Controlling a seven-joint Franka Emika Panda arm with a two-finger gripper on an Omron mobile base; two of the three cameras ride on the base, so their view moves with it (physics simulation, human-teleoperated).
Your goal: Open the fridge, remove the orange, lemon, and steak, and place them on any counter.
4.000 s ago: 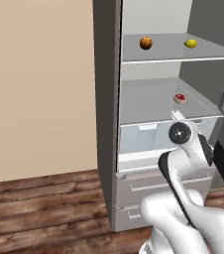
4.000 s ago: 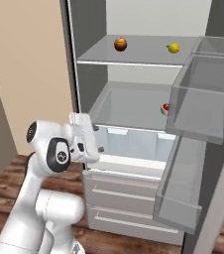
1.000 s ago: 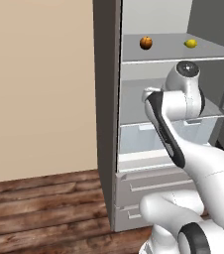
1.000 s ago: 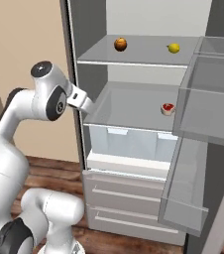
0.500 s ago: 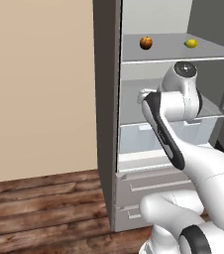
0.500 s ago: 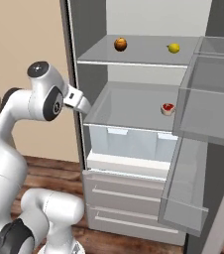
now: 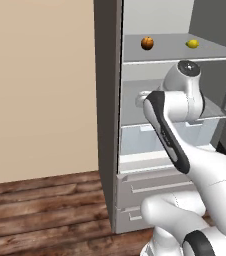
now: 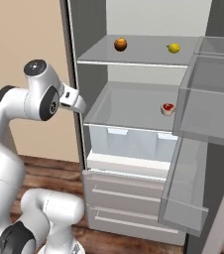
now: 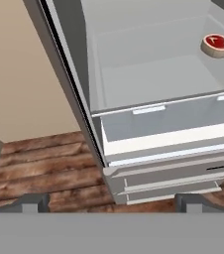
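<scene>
Gripper [image 9: 112, 201] further left; steak [image 9: 215, 44] red, fat-rimmed

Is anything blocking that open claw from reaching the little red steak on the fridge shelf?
Nothing visible does. The tall grey fridge is open, and the flat red steak lies alone on its bare middle shelf. The open gripper faces that shelf from its left front corner.

A: What lies below the hand?
B: The open fridge [image 9: 84, 74], its pale shelf bare on the near side, with the steak [image 9: 215, 44] far off at the upper right.
A: And under the shelf?
B: A clear drawer [image 9: 168, 116], then grey drawers, and a wooden floor [image 9: 39, 166] at left.
</scene>
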